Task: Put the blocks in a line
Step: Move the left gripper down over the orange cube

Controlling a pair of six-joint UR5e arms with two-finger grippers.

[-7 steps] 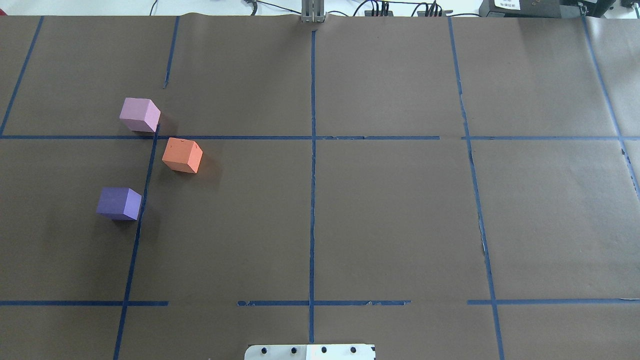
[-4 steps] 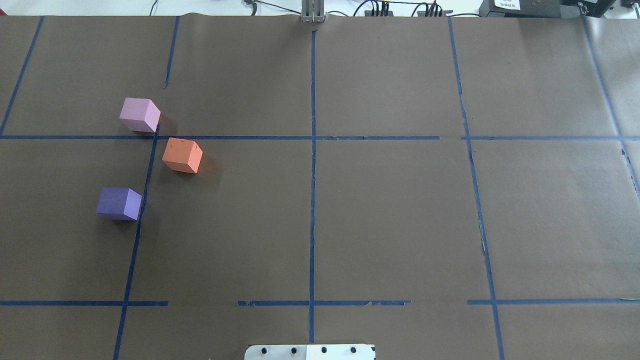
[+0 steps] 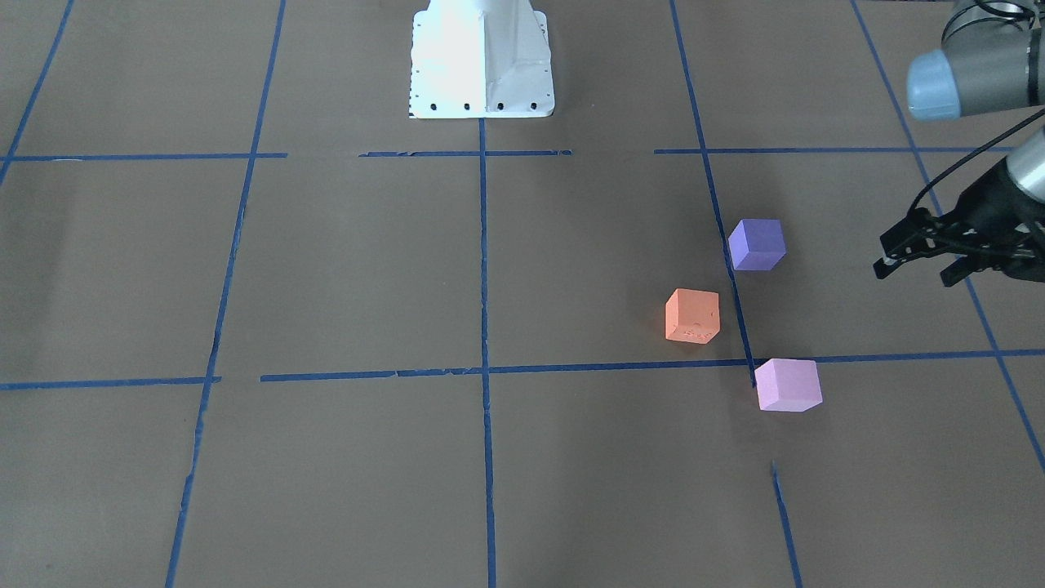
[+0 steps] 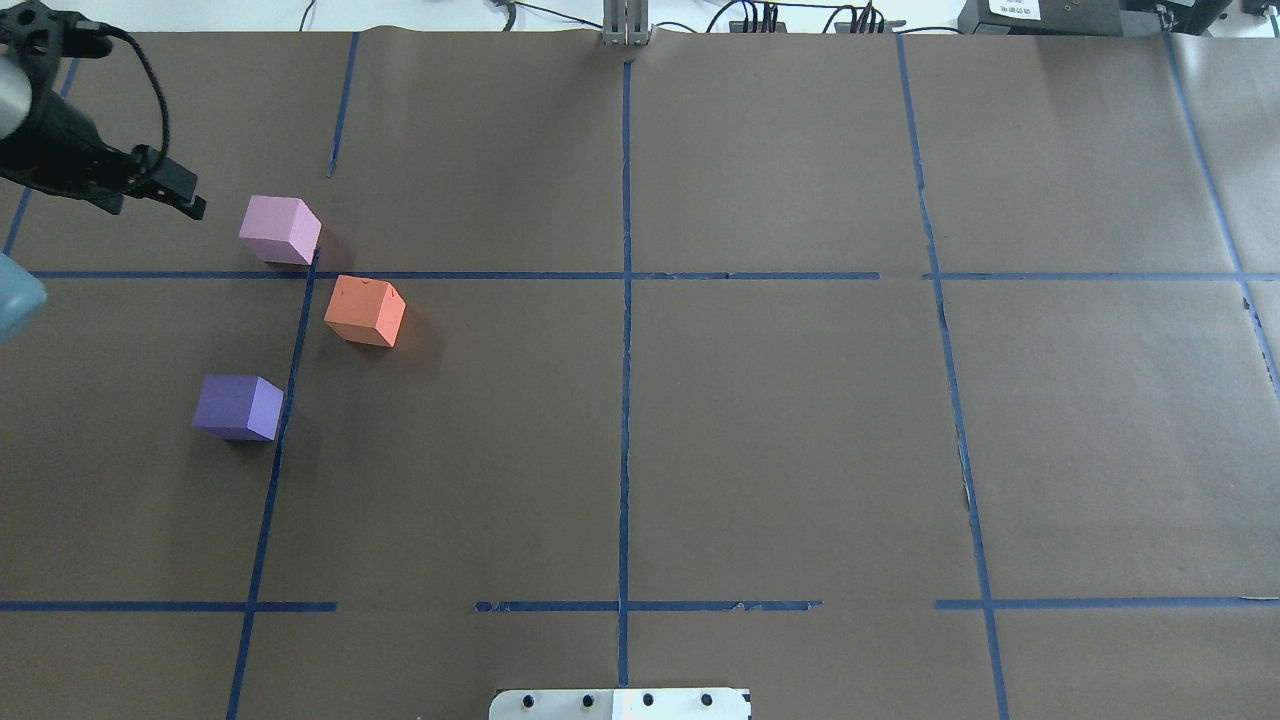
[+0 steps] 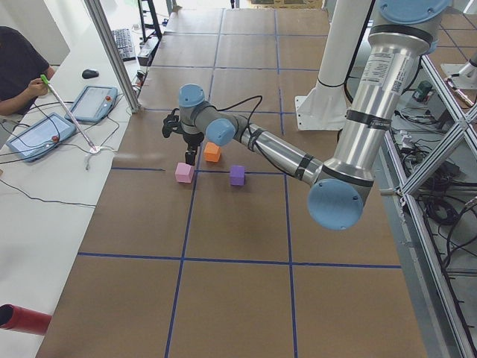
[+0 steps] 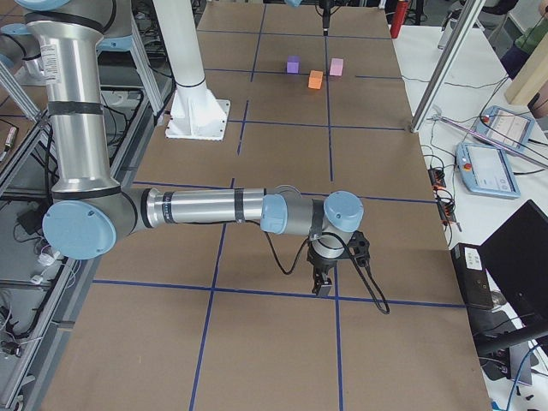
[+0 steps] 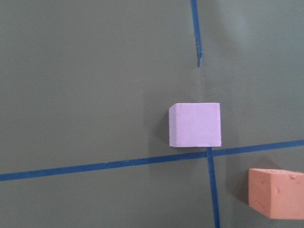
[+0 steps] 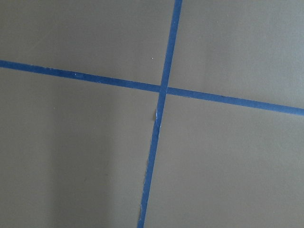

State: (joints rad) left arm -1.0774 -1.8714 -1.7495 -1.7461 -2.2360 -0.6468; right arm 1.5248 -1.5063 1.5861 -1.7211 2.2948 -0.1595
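Observation:
Three blocks sit apart on the brown table, on my left side. The pale pink block (image 4: 280, 228) is farthest from me, the orange block (image 4: 365, 310) is in the middle, and the purple block (image 4: 238, 405) is nearest. They also show in the front view: pink (image 3: 788, 384), orange (image 3: 692, 315), purple (image 3: 757, 244). My left gripper (image 4: 152, 208) is open and empty, raised to the left of the pink block. The left wrist view shows the pink block (image 7: 195, 124) and a corner of the orange block (image 7: 277, 192). My right gripper (image 6: 324, 282) hovers far off over a tape crossing; I cannot tell whether it is open or closed.
Blue tape lines (image 4: 625, 400) divide the table into squares. The robot's white base (image 3: 482, 57) stands at the near middle edge. Cables and boxes (image 4: 800, 15) lie beyond the far edge. An operator (image 5: 19, 67) sits at a side bench with tablets.
My left arm and gripper have come into the overhead view at the upper left, near the pink block. The three blocks have not moved.

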